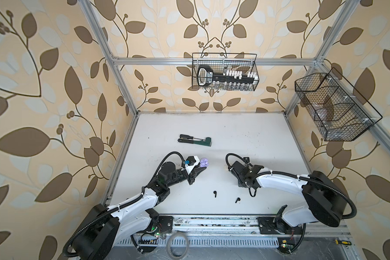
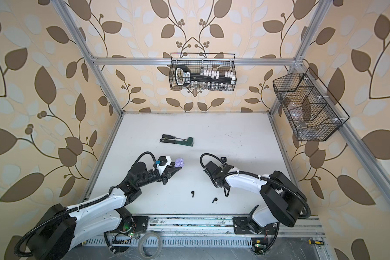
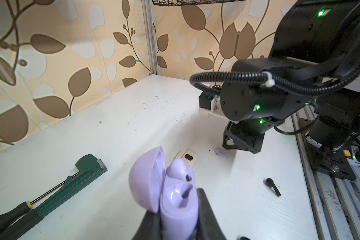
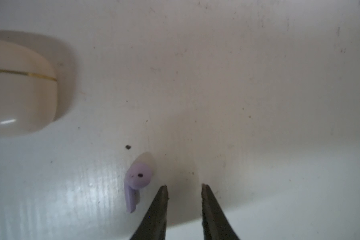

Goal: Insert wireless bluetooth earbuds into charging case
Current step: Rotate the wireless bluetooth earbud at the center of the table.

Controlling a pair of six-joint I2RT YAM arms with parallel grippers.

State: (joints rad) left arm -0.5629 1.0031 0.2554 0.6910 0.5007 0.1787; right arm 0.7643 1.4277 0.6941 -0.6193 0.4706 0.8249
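Observation:
My left gripper is shut on the lilac charging case, held above the table with its lid swung open. One lilac earbud sits in the case's far slot. A second lilac earbud lies on the table just outside one fingertip of my right gripper, which points down, open and holding nothing. Two black earbuds lie loose near the front of the table. In both top views the lilac case shows at the left arm's tip.
A closed cream case with a gold line sits on the table between the arms. A screwdriver and a green tool lie further back. Wire baskets hang on the frame. A tape roll lies by the front rail.

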